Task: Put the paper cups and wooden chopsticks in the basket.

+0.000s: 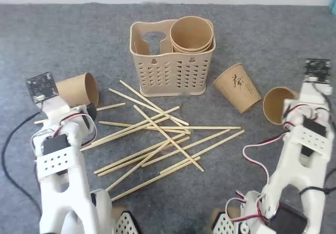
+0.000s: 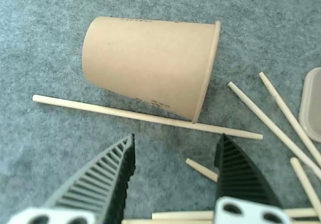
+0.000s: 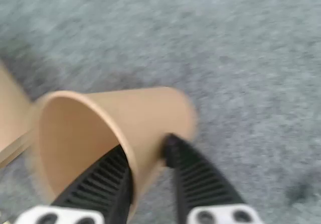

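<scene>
I see right gripper (image 3: 146, 151) pinching wall of tan paper cup (image 3: 80, 133); left gripper (image 2: 176, 139) spread, empty, near second tan cup (image 2: 150, 63) lying sideways.

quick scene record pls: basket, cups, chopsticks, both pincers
basket: upright, nested cups in one compartment
loose cups: three, all on their sides: printed cup beside basket, left cup, right cup
chopsticks: scattered on carpet in front of basket
left pincer: open, over a chopstick beside left cup
right pincer: shut on right cup's wall, one finger inside
</scene>
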`<action>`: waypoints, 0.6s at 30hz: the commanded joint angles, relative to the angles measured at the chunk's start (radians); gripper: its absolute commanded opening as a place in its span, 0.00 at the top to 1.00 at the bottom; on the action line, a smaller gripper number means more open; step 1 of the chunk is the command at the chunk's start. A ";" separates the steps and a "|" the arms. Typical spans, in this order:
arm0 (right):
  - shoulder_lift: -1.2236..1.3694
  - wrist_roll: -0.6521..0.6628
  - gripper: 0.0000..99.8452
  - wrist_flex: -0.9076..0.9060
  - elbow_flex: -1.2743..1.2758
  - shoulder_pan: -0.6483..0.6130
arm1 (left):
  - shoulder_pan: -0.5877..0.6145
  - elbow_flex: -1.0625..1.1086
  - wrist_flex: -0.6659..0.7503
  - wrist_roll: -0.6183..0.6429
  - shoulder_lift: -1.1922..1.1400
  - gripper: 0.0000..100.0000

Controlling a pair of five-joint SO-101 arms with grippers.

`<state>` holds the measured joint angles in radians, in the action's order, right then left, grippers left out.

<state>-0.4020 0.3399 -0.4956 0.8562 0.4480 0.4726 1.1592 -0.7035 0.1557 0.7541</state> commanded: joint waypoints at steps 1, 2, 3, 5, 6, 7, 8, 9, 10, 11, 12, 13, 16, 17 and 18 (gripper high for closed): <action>0.022 0.009 0.99 -0.064 -0.146 0.059 | 0.003 -0.007 0.026 -0.011 0.028 0.75; 0.031 0.008 0.99 -0.093 -0.173 0.065 | 0.003 -0.007 0.026 -0.011 0.028 0.75; 0.041 0.003 0.99 -0.131 -0.206 0.067 | 0.003 -0.007 0.026 -0.011 0.028 0.75; 0.062 -0.052 0.99 -0.223 -0.281 0.074 | 0.003 -0.007 0.026 -0.011 0.028 0.75; 0.073 -0.081 0.99 -0.278 -0.325 0.076 | 0.003 -0.007 0.026 -0.011 0.028 0.75; 0.084 -0.103 0.99 -0.341 -0.371 0.076 | 0.003 -0.007 0.026 -0.011 0.028 0.75; 0.097 -0.126 0.99 -0.409 -0.423 0.076 | 0.003 -0.007 0.026 -0.009 0.028 0.75; 0.110 -0.143 0.99 -0.473 -0.476 0.073 | 0.003 -0.007 0.026 -0.009 0.028 0.75; 0.122 -0.160 0.99 -0.539 -0.531 0.071 | 0.003 -0.007 0.026 -0.009 0.028 0.75; 0.134 -0.176 0.99 -0.602 -0.586 0.070 | 0.003 -0.007 0.028 -0.009 0.028 0.75; 0.147 -0.193 0.99 -0.662 -0.641 0.070 | 0.003 -0.007 0.028 -0.009 0.028 0.75; 0.157 -0.204 0.99 -0.720 -0.697 0.068 | 0.003 -0.007 0.028 -0.009 0.028 0.75; 0.200 -0.224 0.99 -0.875 -0.856 0.067 | 0.003 -0.007 0.028 -0.009 0.028 0.75; 0.216 -0.235 0.99 -0.921 -0.910 0.067 | 0.003 -0.007 0.028 -0.009 0.028 0.75; 0.231 -0.245 0.99 -0.967 -0.965 0.067 | 0.003 -0.007 0.028 -0.009 0.028 0.75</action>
<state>-0.1918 0.1373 -1.2843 0.1335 0.5125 0.4726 1.1592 -0.7020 0.1557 0.7541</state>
